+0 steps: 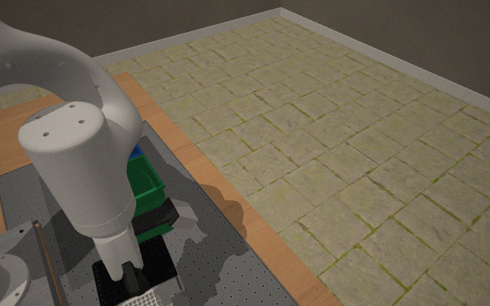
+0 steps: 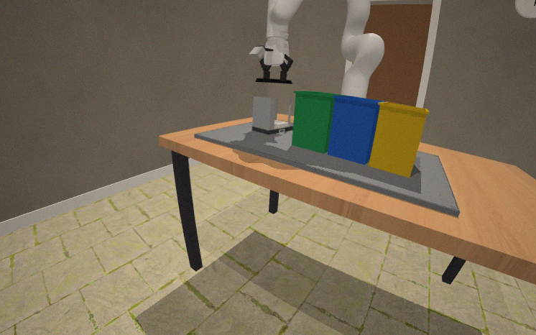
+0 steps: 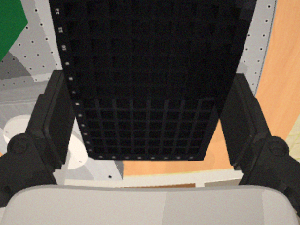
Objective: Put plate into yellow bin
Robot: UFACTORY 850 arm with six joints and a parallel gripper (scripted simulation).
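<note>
Jaws of the gripper [image 2: 274, 77] clamp the black plate [image 2: 273, 80] flat; the yellow bin [image 2: 396, 139] lies toward four o'clock, past the green bin [image 2: 312, 120] and the blue bin [image 2: 351, 128].

Counts: 3 bins on the counter [image 2: 491, 195]: 1 green [image 2: 312, 120], 1 blue [image 2: 351, 128], 1 yellow [image 2: 396, 139]. 1 grey rack [image 2: 264, 113]. 2 well plates: 1 black [image 3: 151, 59], 1 white [image 1: 140, 298]. 1 arm w/ 1 pincer [image 2: 274, 75].
</note>
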